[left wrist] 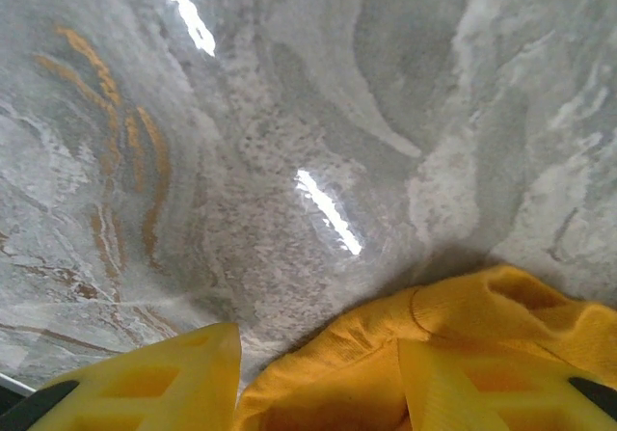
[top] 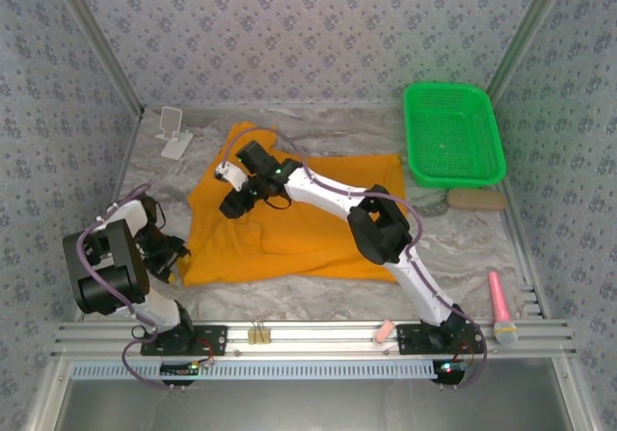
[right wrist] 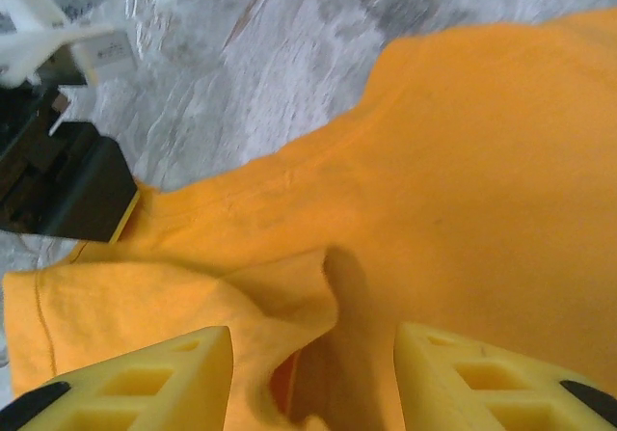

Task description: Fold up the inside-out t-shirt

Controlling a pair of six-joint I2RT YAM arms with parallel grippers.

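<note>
Where the marble table (top: 318, 296) nears its left edge, the left gripper (top: 170, 254) is seen low at the near left corner of the t-shirt (top: 308, 209). In the left wrist view its yellow fingers (left wrist: 154, 378) are held well apart, and the shirt's bunched hem is seen lying between them. A small white stand (top: 174, 132) is set upright at the back left, just clear of the cloth. The orange shirt is spread across the middle of the table, mostly flat and lightly wrinkled. Its upper left part is overhung by the right gripper (top: 234, 202), whose fingers (right wrist: 145, 378) are likewise parted above a raised fold. A green basket (top: 453, 132) is placed at the back right, and a pink stick-like thing (top: 501, 306) is laid at the near right edge.
</note>
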